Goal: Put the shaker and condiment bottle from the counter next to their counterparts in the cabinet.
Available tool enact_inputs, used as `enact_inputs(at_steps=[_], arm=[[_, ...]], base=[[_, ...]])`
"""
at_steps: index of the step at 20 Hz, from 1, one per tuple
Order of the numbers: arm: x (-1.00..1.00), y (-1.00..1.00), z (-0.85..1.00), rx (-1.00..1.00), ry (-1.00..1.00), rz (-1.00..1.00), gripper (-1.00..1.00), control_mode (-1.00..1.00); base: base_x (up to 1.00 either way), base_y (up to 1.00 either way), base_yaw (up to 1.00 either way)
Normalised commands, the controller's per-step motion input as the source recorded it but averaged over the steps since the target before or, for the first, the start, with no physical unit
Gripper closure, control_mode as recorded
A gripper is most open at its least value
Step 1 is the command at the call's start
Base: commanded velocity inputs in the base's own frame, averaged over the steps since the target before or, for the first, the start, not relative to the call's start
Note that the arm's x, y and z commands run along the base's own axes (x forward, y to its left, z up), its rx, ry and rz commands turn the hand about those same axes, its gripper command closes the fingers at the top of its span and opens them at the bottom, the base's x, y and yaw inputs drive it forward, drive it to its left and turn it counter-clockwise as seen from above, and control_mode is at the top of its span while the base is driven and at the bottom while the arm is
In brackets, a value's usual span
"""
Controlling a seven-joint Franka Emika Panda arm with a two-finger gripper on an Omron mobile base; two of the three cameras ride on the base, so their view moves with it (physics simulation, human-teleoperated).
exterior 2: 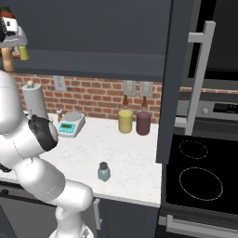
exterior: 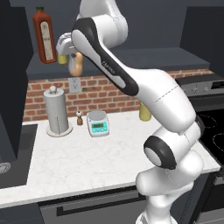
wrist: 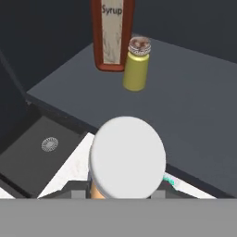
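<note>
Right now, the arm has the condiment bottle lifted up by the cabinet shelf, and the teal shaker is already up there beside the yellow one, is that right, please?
Not quite. The condiment bottle is indeed lifted by the cabinet shelf, near the yellow shaker, but the teal shaker is not up there. The right base view shows it standing on the counter near the front edge.

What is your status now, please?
Gripper up at the cabinet, jaws shut on the condiment bottle. Red bottle and yellow shaker ahead. Teal shaker on the counter.
</note>
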Motion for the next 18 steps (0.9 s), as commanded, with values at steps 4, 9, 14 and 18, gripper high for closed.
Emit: enact_inputs(at_steps=[4,9,14,18], arm=[[0.37,0.16,0.0,0.0,0.0,0.0,1.0,-1.0],[0.32,0.18,0.0,0.0,0.0,0.0,1.0,-1.0],[0.26,0.3,0.0,0.0,0.0,-0.01,1.0,-1.0],[0.19,0.31,0.0,0.0,0.0,-0.02,1.0,-1.0]], base=[[0.0,0.0,0.0],[0.0,0.0,0.0],[0.0,0.0,0.0],[0.0,0.0,0.0]])
